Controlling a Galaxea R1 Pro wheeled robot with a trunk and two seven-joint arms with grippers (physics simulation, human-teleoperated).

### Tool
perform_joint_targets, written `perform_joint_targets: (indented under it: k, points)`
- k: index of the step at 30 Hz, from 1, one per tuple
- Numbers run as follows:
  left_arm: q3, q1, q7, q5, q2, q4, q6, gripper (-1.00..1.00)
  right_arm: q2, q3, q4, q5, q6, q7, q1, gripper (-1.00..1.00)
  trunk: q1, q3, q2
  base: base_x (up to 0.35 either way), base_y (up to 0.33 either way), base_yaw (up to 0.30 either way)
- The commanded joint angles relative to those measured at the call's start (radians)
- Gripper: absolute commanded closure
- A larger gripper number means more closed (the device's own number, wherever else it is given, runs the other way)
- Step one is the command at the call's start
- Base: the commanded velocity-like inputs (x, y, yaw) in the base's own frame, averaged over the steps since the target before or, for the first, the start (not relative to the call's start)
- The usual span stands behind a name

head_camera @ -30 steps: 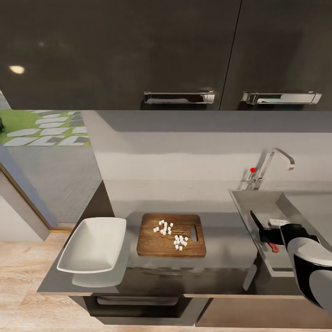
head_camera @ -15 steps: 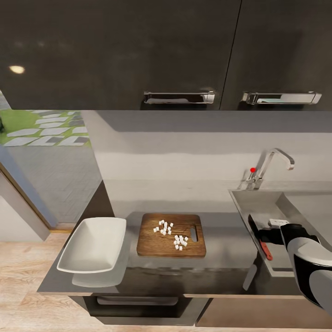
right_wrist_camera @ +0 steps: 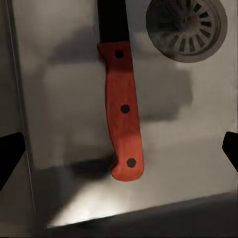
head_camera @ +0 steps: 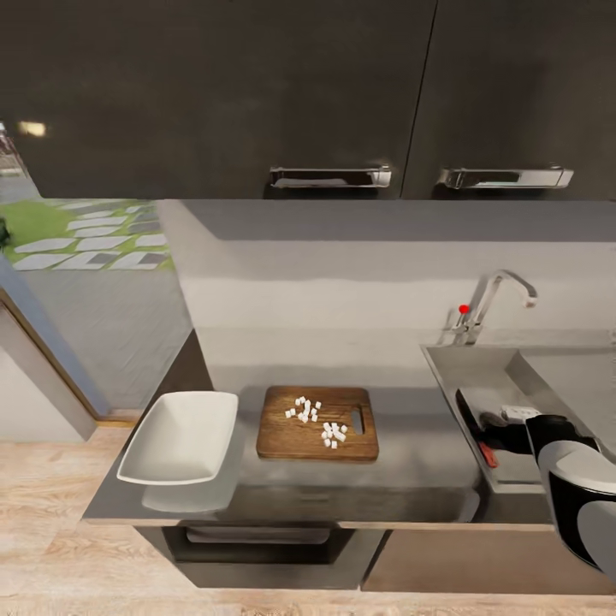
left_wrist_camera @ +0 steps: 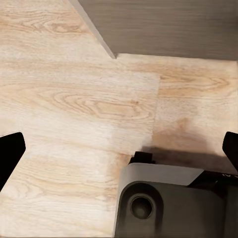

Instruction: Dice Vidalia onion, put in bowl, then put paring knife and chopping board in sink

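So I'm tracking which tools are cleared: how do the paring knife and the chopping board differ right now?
The paring knife lies in the sink; the chopping board rests on the countertop. The knife lies bare, while the board carries the diced onion. The knife is slim with a red handle; the board is broad brown wood. Neither is held.

Paring knife [right_wrist_camera: 121,104] flat in sink [head_camera: 479,376] by drain; diced onion [head_camera: 315,419] on chopping board [head_camera: 291,436]; bowl [head_camera: 181,438] beside.
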Motion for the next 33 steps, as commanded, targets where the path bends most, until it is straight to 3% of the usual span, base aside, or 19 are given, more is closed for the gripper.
perform_joint_targets:
  k: [1, 6, 9, 16, 26, 33]
  points:
    - [-0.006, -0.002, 0.003, 0.001, -0.001, 0.004, -0.005, -1.00, -0.004, -0.006, -0.003, 0.006, 0.007, 0.008, -0.003, -1.00, 0.000, -0.002, -0.002, -0.319, 0.000, 0.000]
    - [-0.006, -0.002, 0.003, 0.001, -0.001, 0.004, -0.005, -1.00, -0.010, -0.002, -0.005, 0.006, 0.049, 0.011, -0.028, -1.00, 0.000, -0.002, -0.002, -0.321, 0.000, 0.000]
    - [-0.006, -0.002, 0.003, 0.001, -0.002, 0.004, -0.005, -1.00, -0.011, 0.014, -0.009, 0.006, 0.085, 0.011, -0.081, -1.00, 0.000, -0.002, -0.002, -0.301, 0.000, 0.000]
    - [-0.006, -0.002, 0.003, 0.001, -0.004, 0.004, -0.005, -1.00, -0.007, 0.116, -0.009, 0.006, 0.159, 0.011, -0.204, -1.00, 0.000, -0.002, -0.002, -0.055, 0.000, 0.000]
    - [-0.006, -0.001, 0.003, 0.001, -0.007, 0.004, -0.005, -1.00, 0.000, 0.133, -0.008, 0.006, 0.261, 0.011, -0.328, -1.00, 0.000, -0.002, -0.002, -0.144, 0.000, 0.000]
    - [-0.006, -0.001, 0.003, 0.001, -0.007, 0.004, -0.005, -1.00, 0.016, 0.135, -0.005, 0.008, 0.275, 0.011, -0.342, -1.00, 0.000, -0.002, -0.002, -0.334, 0.000, 0.000]
